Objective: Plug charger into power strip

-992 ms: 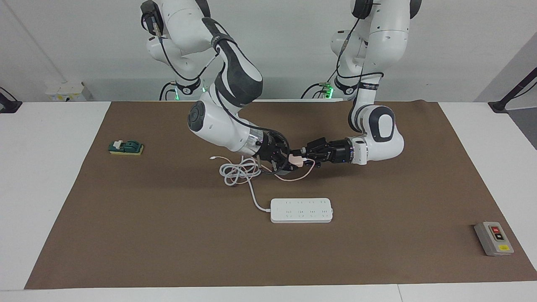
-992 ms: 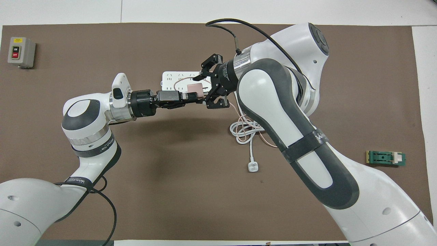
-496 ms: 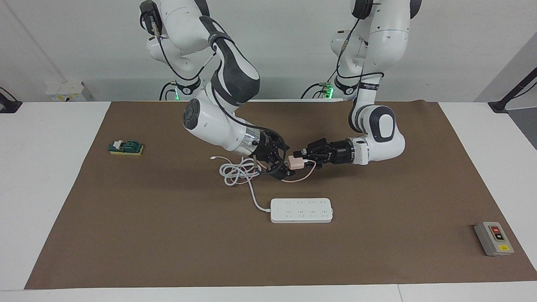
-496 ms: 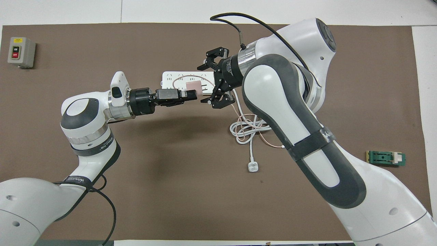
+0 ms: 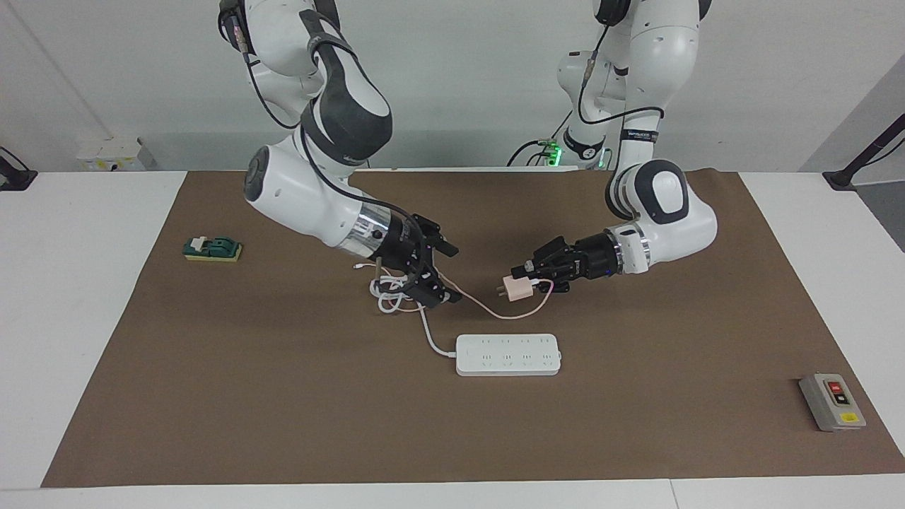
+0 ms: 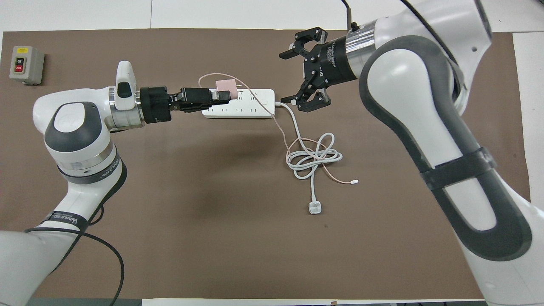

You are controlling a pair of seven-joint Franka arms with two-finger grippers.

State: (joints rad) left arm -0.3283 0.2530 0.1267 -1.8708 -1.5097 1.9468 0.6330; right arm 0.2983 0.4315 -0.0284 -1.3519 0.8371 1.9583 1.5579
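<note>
Charger pinched in the closed left gripper, up in the air over the brown mat, prongs toward the right arm's end. Left forearm level, reaching in from its own end. Thin pink cable sagging down to the mat and running into the white cord coil. Right gripper spread wide and empty, tilted down, partly hiding that coil in the facing view. Power strip flat on the mat, farther from the robots than the charger, one end covered by the left gripper from overhead.
</note>
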